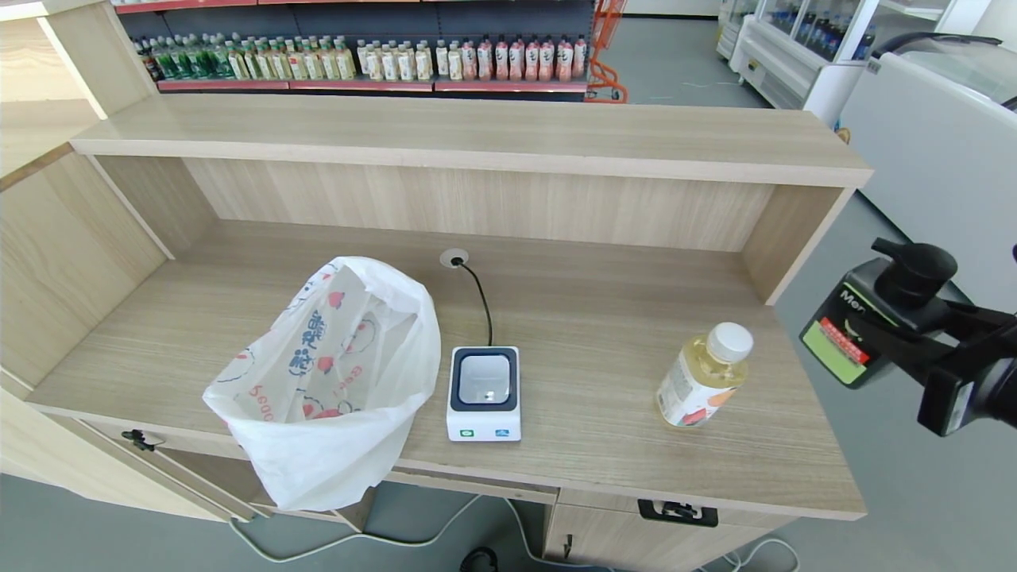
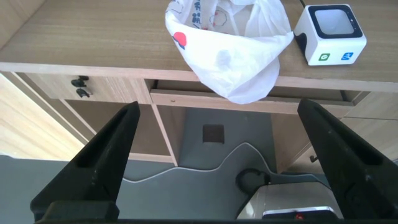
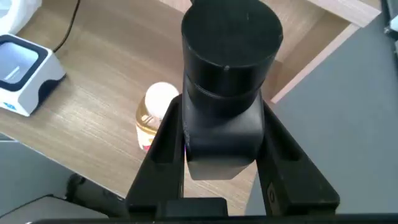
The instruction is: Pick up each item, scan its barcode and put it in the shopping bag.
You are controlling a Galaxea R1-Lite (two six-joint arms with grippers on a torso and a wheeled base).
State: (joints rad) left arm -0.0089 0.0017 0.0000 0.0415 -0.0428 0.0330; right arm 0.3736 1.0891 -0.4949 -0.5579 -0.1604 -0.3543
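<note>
A black pump bottle (image 1: 874,314) with a green and red label hangs in the air off the counter's right end, with my right gripper (image 1: 902,334) shut on it. From the right wrist, the black pump bottle (image 3: 227,81) sits between the fingers (image 3: 163,149) of the right gripper (image 3: 224,146). A yellow drink bottle (image 1: 703,385) with a white cap stands on the counter's right part, also visible as the yellow drink bottle (image 3: 155,115). The white shopping bag (image 1: 318,381) stands open at the front left. A white barcode scanner (image 1: 485,393) sits mid-counter. My left gripper (image 2: 219,109) is open in front of the counter's front edge.
The wooden counter (image 1: 588,318) has a raised back ledge and side walls. The scanner's black cable (image 1: 481,298) runs to a hole at the back. The shopping bag (image 2: 230,50) droops over the front edge, beside the scanner (image 2: 329,28). Store shelves and freezers stand behind.
</note>
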